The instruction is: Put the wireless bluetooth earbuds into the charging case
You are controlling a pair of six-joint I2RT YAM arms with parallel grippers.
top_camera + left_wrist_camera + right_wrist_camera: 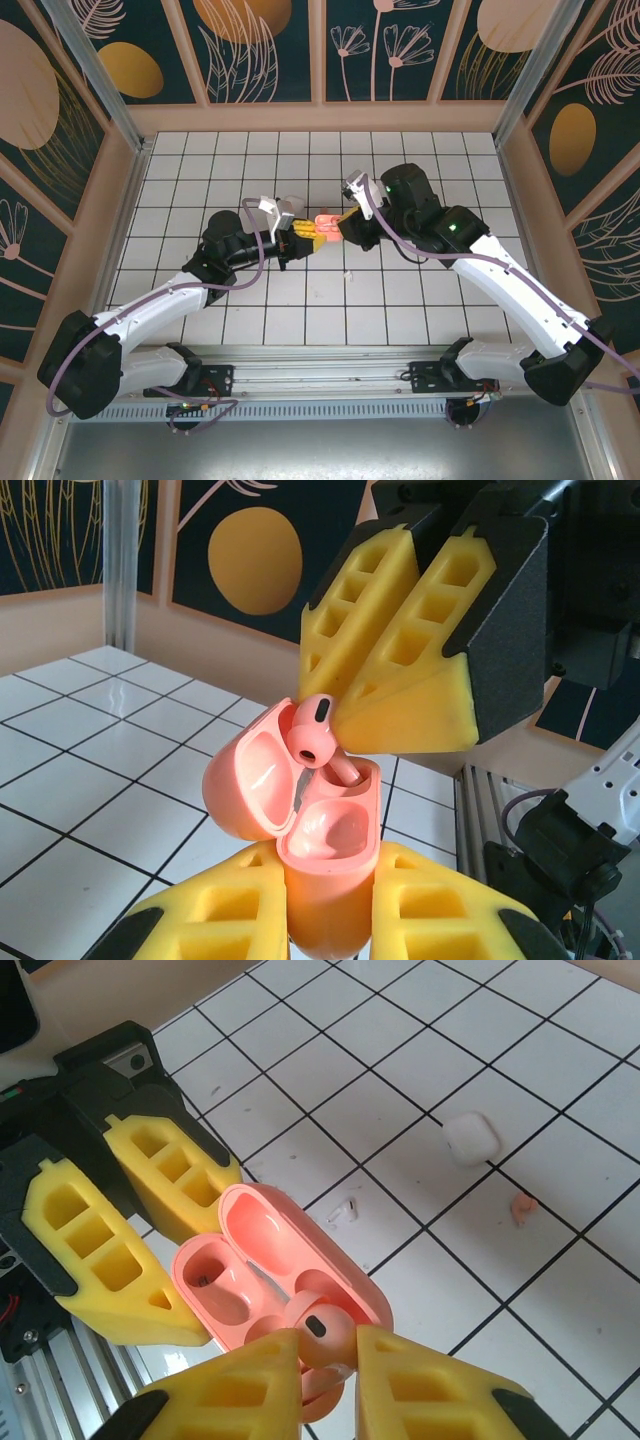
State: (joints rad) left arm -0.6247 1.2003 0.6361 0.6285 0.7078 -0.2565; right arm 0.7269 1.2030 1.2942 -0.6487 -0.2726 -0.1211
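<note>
Right tool (325, 1360) is closing on a pink earbud (318, 1332), right at the mouth of the open pink charging case (262, 1265). Left tool (325, 890) is clamped on that case's base, holding it up off the worktop (560, 1080). Another pink earbud (522, 1207) and a white piece (471, 1137) lie loose on the tiles beyond.

The top external camera hangs high at the near side, looking down and forward over the whole table (200, 170) from far off. The left wrist camera sits close behind the left gripper (330, 880), facing almost level across the tiles. The right wrist camera peers steeply down past the right gripper (325, 1345), just as close. All three share the open charging case (335, 835) and the pink earbud (312, 735) at it; each wrist view catches the opposite gripper
</note>
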